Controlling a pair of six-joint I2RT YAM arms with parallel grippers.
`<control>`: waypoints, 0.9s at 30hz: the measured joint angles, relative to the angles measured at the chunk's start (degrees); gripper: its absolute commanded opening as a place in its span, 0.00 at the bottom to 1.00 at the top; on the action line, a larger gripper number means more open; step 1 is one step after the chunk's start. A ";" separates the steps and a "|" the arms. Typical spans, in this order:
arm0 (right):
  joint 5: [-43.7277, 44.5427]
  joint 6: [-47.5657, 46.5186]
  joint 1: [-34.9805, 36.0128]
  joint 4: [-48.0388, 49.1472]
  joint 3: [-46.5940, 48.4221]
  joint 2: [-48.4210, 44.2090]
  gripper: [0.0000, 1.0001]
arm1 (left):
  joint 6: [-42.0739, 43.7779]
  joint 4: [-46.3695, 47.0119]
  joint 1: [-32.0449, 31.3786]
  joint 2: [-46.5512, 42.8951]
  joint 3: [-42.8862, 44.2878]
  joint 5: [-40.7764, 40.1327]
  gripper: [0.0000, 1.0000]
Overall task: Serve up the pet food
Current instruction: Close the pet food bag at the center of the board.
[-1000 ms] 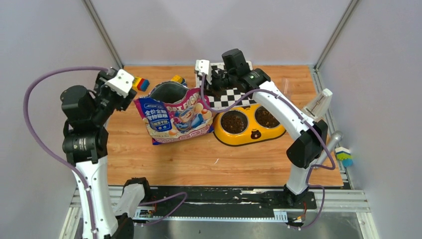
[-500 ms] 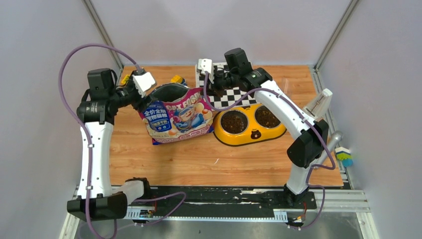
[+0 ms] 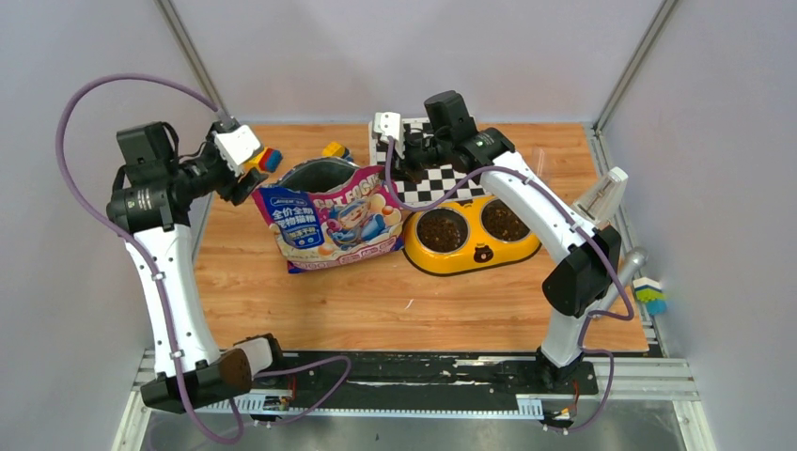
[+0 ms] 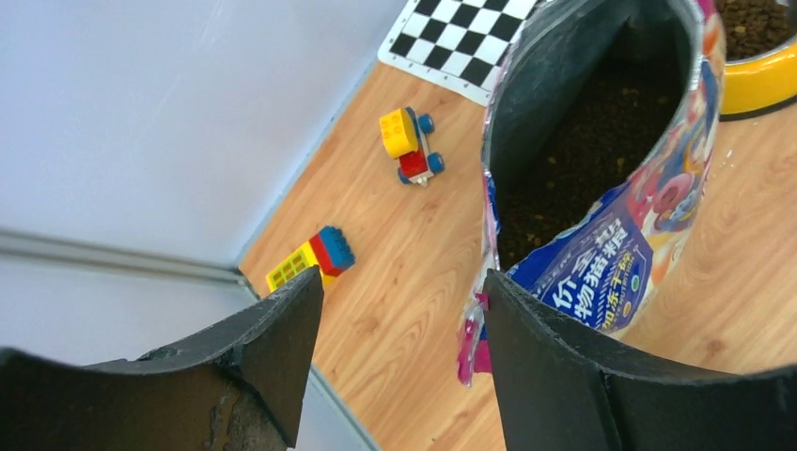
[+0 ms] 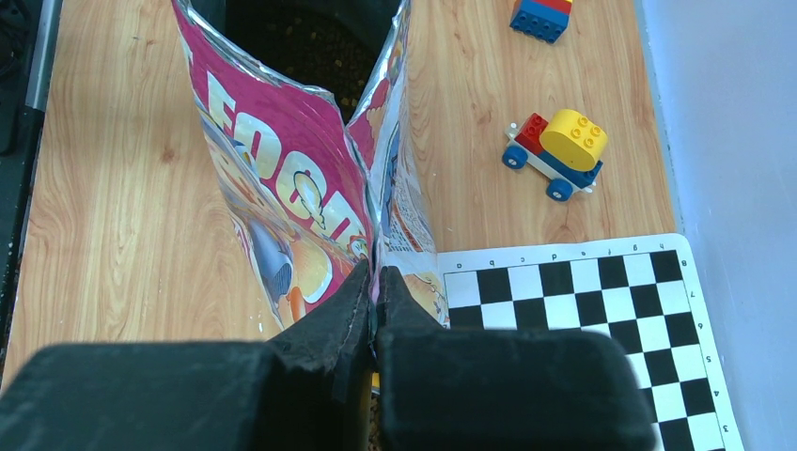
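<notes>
left pincer (image 4: 402,280) gapes wide on a raised arm, right pincer (image 5: 373,272) pinched tight, arm stretched forward

L wrist view: bag (image 4: 601,272) top & bowl (image 4: 761,89) cut off at pic's top-right; kibble (image 4: 583,150) inside half in shadow. R wrist view: block (image 5: 542,17) by bench's back edge cut at top; checkerboard (image 5: 583,282) partly behind R gripper (image 5: 373,279). Overhead: bag's small print unreadable.

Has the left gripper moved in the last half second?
Yes. The left gripper has drawn back leftward, off the cat food bag's open rim. It now sits left of the coloured toy block that it hid half a second ago.
</notes>
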 measured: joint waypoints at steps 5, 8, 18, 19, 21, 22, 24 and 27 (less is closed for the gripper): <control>0.02 0.00 0.00 -0.02 0.00 0.00 0.00 | 8.92 -10.69 0.33 3.15 5.22 2.78 0.70; 0.02 0.00 0.00 -0.02 0.00 0.00 0.00 | 14.95 -17.99 0.26 6.29 6.21 3.34 0.68; -0.11 0.04 0.00 -0.13 0.00 0.00 0.00 | 18.12 -18.93 -4.79 6.05 -0.61 -2.80 0.44; -0.15 0.04 0.00 -0.13 0.00 0.00 0.00 | 17.90 -18.14 -4.96 5.90 -0.61 -3.37 0.43; -0.15 0.04 -0.02 -0.13 0.00 0.00 0.00 | 17.44 -17.14 -5.09 5.81 -0.61 -3.93 0.42; -0.13 0.04 -0.02 -0.11 0.00 0.00 0.00 | 17.31 -16.87 -5.14 5.81 -0.61 -4.11 0.41; -0.13 0.02 -0.04 -0.11 0.00 0.00 0.00 | 16.92 -16.33 -5.44 5.81 -0.63 -4.72 0.41; -0.13 0.02 -0.07 -0.11 0.00 0.00 0.00 | 16.72 -15.93 -5.92 5.81 -0.90 -5.55 0.41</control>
